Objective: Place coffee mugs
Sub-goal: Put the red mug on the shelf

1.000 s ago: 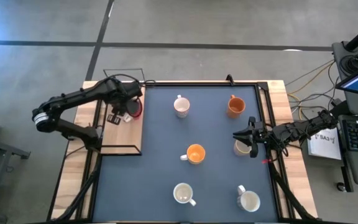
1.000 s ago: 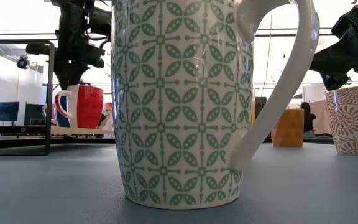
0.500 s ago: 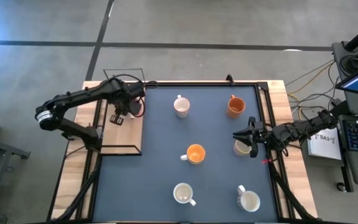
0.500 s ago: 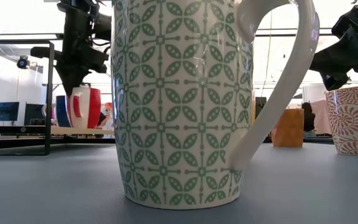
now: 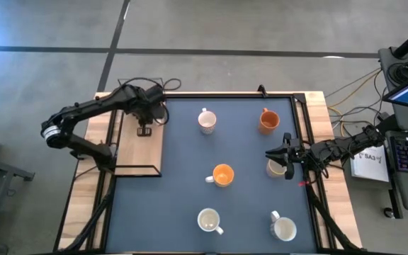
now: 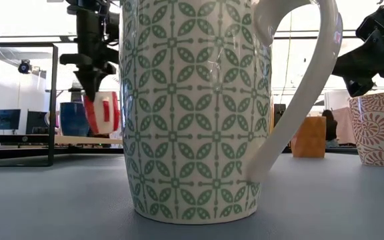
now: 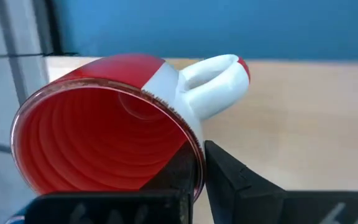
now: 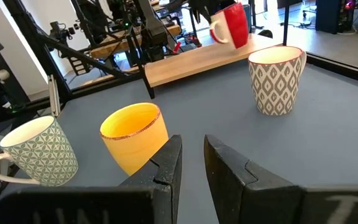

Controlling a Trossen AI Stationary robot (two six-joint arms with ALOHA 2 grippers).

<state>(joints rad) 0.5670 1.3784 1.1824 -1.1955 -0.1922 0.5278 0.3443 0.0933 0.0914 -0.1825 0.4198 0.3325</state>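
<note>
The left gripper (image 5: pixel 154 115), upper left of the high view, clamps the red mug (image 6: pixel 103 112) by its rim, tilted above the wooden board (image 5: pixel 142 152). The right gripper (image 5: pixel 271 154), mid-right, hangs slightly parted and empty beside a patterned mug (image 5: pixel 275 168).

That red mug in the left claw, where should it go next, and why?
Probably set it down on the wooden board. The left claw is shut on the red mug's rim, holding it tilted above the wooden board, while a blue mug already stands there.
</note>
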